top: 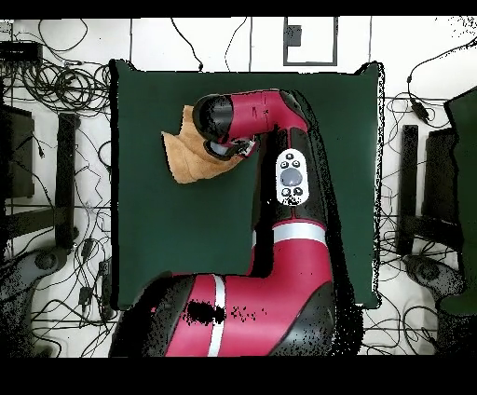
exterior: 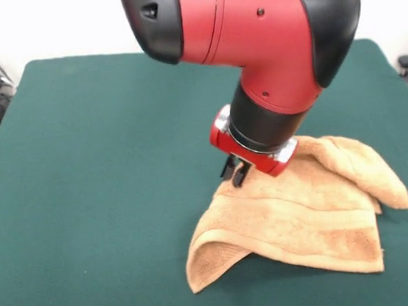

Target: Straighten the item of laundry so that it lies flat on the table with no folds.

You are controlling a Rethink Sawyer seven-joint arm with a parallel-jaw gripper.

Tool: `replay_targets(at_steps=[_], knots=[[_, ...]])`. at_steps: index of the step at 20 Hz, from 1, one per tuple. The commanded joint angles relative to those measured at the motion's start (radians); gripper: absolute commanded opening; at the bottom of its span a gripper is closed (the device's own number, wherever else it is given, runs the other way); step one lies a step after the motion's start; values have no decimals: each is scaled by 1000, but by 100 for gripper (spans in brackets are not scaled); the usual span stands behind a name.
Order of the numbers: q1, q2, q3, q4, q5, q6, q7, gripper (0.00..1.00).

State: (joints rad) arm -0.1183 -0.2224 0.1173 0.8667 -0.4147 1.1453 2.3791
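Observation:
The tan-orange towel lies rumpled on the dark green table, right of centre in the front view. Its right side is folded over in a thick roll. Its near left corner arches up off the table. My gripper comes down onto the towel's far left edge. Its dark fingers are close together and pinch the cloth there. In the overhead view the towel sticks out to the left from under the arm's wrist, which hides the fingers.
Green tabletop stretches wide to the left and far side of the towel in the front view. The towel lies near the table's near right edge. Cables and gear lie on the floor round the table.

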Motion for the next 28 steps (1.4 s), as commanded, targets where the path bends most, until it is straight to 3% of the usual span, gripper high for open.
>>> replay_targets(at_steps=[1,16,24,28], knots=[[30,2,-23,6,-57,54,-80,0],[26,26,-32,-6,-70,48,-98,0],[76,46,-75,-90,-104,200,-112,0],[86,47,-75,-144,-120,329,-177,0]])
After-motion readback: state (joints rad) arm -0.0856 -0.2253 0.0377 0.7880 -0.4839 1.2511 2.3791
